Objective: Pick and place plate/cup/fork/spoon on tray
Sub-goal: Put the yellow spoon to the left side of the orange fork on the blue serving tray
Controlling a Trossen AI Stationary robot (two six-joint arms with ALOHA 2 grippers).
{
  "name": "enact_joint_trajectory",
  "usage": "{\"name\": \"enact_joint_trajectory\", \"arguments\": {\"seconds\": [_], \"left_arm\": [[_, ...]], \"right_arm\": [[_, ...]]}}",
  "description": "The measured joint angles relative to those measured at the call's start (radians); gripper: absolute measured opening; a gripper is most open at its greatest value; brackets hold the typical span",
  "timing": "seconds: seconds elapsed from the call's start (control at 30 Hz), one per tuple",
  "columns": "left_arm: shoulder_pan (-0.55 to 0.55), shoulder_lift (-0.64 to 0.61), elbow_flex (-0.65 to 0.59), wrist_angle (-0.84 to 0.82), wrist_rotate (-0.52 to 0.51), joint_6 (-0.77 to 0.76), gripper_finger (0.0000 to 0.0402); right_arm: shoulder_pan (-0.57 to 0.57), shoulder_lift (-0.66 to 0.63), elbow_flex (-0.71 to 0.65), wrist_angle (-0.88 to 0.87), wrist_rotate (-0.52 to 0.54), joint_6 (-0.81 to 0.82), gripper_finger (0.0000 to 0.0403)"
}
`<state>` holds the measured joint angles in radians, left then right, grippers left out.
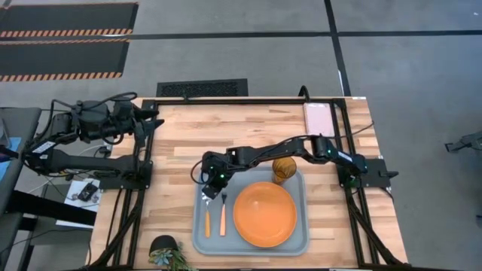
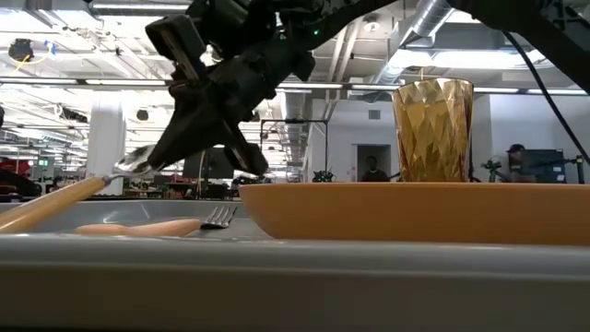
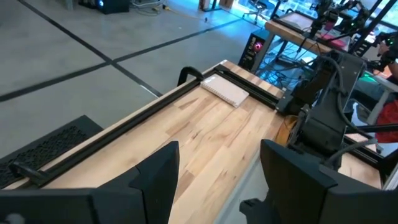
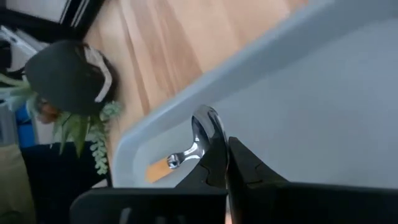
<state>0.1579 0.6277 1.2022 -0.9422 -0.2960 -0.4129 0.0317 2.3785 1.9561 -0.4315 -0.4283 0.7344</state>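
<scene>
The right end effector grips the spoon at its bowl end, handle resting inside the tray, just beside the fork. The left end effector waits, fingers parted, above the surface's left edge.

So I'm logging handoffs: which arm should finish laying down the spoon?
Right. The right gripper already pinches the spoon over the tray; the left gripper waits far off.
</scene>
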Motion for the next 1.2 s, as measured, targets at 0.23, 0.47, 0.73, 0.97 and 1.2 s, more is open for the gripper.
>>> {"name": "enact_joint_trajectory", "arguments": {"seconds": [0.23, 0.47, 0.73, 0.97, 1.2], "left_arm": [[0.000, 0.000, 0.000, -0.009, -0.005, 0.000, 0.0213], [0.000, 0.000, 0.000, -0.009, -0.028, 0.001, 0.0213], [0.000, 0.000, 0.000, -0.010, -0.030, 0.001, 0.0213], [0.000, 0.000, 0.000, -0.010, -0.030, 0.001, 0.0213], [0.000, 0.000, 0.000, -0.010, -0.030, 0.002, 0.0213]], "right_arm": [[-0.007, -0.001, 0.000, -0.015, 0.022, -0.009, 0.0017], [-0.007, -0.001, 0.000, -0.047, 0.055, -0.025, 0.0018], [-0.010, -0.001, 0.000, -0.060, 0.068, -0.039, 0.0042], [-0.010, -0.001, 0.000, -0.062, 0.075, -0.039, 0.0057], [-0.010, -0.001, 0.000, -0.062, 0.085, -0.039, 0.0068]]}}
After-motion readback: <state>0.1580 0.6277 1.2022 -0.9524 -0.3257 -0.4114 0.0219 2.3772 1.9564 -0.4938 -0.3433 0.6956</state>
